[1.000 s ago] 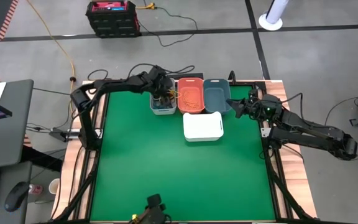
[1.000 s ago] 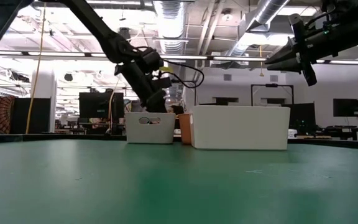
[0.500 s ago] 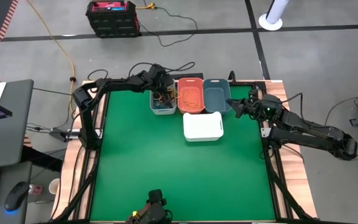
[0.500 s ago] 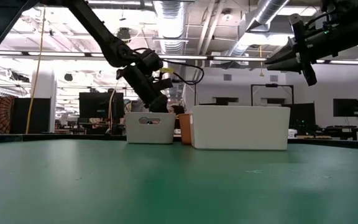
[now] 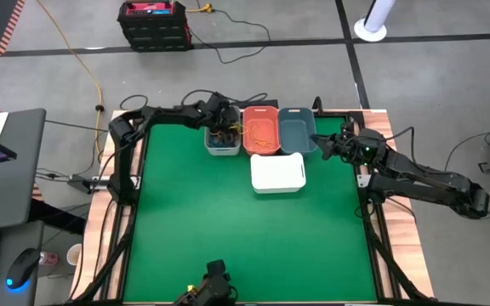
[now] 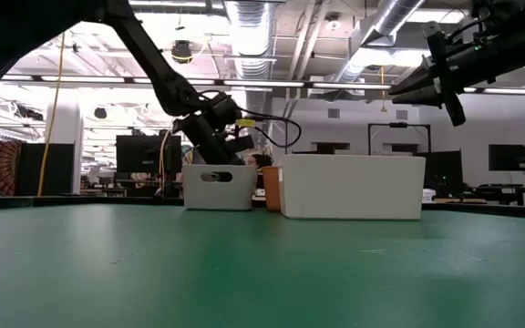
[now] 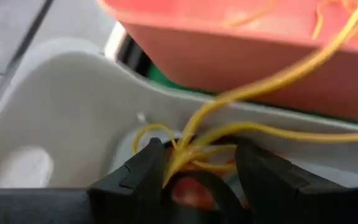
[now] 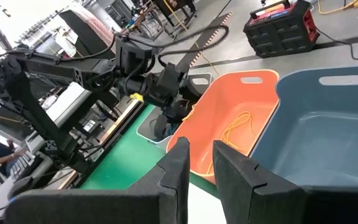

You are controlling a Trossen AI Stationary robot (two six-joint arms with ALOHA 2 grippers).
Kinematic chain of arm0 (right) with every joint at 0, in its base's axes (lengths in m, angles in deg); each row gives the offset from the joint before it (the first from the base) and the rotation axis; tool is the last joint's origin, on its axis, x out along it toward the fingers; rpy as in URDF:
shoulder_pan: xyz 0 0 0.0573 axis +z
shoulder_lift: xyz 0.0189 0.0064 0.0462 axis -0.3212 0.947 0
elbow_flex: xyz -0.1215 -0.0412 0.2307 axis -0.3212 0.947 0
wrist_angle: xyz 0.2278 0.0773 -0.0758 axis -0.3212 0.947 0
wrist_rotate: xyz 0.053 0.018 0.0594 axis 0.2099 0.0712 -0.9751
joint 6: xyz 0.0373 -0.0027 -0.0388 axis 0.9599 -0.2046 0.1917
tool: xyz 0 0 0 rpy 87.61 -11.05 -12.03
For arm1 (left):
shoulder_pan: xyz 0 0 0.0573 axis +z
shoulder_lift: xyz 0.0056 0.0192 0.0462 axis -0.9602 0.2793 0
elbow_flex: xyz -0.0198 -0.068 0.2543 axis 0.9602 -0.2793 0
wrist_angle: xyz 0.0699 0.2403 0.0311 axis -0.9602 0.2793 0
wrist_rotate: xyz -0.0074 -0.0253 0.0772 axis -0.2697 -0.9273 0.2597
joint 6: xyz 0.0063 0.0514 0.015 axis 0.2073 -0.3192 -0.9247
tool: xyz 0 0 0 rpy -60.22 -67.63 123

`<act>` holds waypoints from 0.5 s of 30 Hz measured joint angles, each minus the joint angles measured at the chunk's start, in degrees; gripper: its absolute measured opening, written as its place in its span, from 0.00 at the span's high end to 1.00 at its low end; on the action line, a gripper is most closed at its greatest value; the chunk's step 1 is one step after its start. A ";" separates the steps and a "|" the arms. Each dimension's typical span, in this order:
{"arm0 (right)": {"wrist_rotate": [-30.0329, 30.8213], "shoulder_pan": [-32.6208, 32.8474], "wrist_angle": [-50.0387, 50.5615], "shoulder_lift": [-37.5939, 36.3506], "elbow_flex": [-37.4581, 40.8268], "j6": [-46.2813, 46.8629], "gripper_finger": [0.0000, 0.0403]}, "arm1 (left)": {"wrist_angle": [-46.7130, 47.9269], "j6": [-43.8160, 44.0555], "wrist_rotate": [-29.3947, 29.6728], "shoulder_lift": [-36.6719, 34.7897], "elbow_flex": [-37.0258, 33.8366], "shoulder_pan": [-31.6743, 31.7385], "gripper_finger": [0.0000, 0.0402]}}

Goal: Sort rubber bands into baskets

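- The four baskets stand at the far edge of the green desk (image 5: 245,229); the white basket (image 5: 278,172) serves as the landmark here.
- Behind the white basket sit the coral-orange basket (image 5: 261,129) and the dark slate-blue basket (image 5: 297,129), side by side and touching.
- The light grey basket (image 5: 222,146) stands behind and to the left of the white basket, just beside the coral-orange one.
- The left gripper (image 5: 221,127) is down over the light grey basket, well to the left of the white basket.
- In the left wrist view the left gripper (image 7: 197,171) has its fingers spread, with a bunch of yellow-orange rubber bands (image 7: 229,134) running between them; the strands touch one finger and stretch away over the grey basket's rim towards the coral-orange basket (image 7: 260,43).
- Whether the fingers actually pinch the strands cannot be told; they stand apart.
- More yellow-orange rubber bands lie inside the coral-orange basket, seen in the right wrist view (image 8: 238,127).
- The right gripper (image 5: 324,146) hangs in the air to the right of the white basket, just beside the dark slate-blue basket, pointing towards it.
- Its fingers (image 8: 176,168) stand only a narrow gap apart with nothing between them.
- The dark slate-blue basket (image 8: 328,124) shows no bands inside in the part seen.
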 joint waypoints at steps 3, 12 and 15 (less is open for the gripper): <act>0.00 0.00 -0.05 -0.01 0.00 0.09 0.76 | -0.26 -0.03 0.91 -0.08 -0.01 -0.32 0.60; 0.00 0.00 -0.05 0.00 0.00 0.07 0.76 | 1.62 6.05 2.23 -0.11 0.00 -0.62 0.97; 0.00 0.00 -0.04 0.00 0.00 0.05 0.76 | 2.51 7.79 2.24 -0.72 -0.01 -1.02 0.98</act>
